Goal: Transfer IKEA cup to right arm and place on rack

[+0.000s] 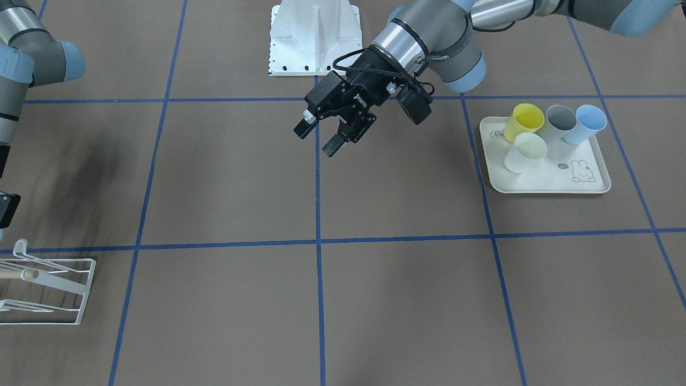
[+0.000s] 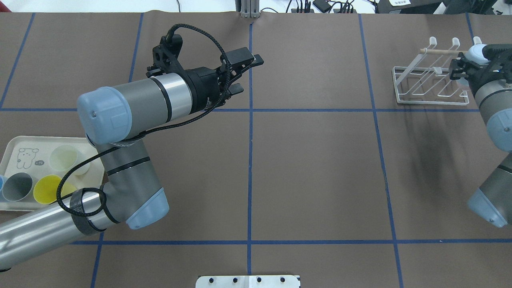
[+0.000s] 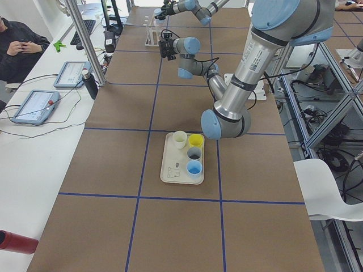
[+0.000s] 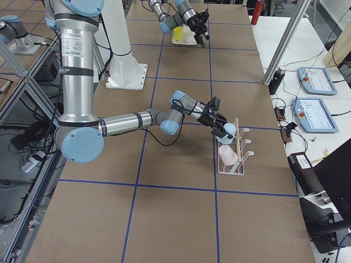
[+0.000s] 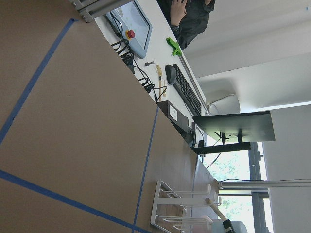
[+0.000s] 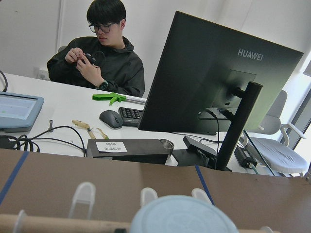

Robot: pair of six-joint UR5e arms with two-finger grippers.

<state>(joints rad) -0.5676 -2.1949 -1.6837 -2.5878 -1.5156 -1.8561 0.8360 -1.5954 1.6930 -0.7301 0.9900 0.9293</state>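
My right gripper (image 2: pixel 474 60) is shut on a pale blue cup (image 2: pixel 477 50) and holds it at the top of the white wire rack (image 2: pixel 432 86), beside the rack's wooden peg (image 2: pixel 440 51). The exterior right view shows the same cup (image 4: pixel 229 130) just above the rack (image 4: pixel 237 159). In the right wrist view the cup's round end (image 6: pixel 180 216) fills the bottom middle. My left gripper (image 2: pixel 248 75) is open and empty, raised over the table's middle line, far from the rack. It also shows in the front-facing view (image 1: pixel 316 139).
A pink cup (image 4: pixel 227 155) sits on the rack's near end. A cream rabbit-print tray (image 1: pixel 544 185) at my left holds yellow (image 1: pixel 524 120), grey (image 1: pixel 559 120), blue (image 1: pixel 587 123) and cream (image 1: pixel 525 153) cups. An operator (image 6: pixel 104 53) sits beyond the table.
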